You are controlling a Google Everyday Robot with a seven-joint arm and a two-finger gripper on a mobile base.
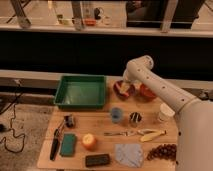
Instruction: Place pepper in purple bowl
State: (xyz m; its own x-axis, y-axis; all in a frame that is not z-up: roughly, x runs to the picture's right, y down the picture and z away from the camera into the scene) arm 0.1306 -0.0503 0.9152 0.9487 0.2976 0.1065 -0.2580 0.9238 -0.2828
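Observation:
The purple bowl (123, 91) stands on the wooden table (100, 127) at the back, right of the green tray. The red pepper lies inside it. My gripper (124, 83) hangs from the white arm (150, 80) directly over the bowl's back rim. The arm comes in from the right.
An orange bowl (148, 93) sits right of the purple one. The green tray (81, 92) is at the back left. In front are a blue cup (116, 115), a dark can (135, 118), a white cup (165, 112), a banana (151, 135), an orange (89, 141), a sponge (68, 144), grapes (162, 151) and a grey cloth (129, 153).

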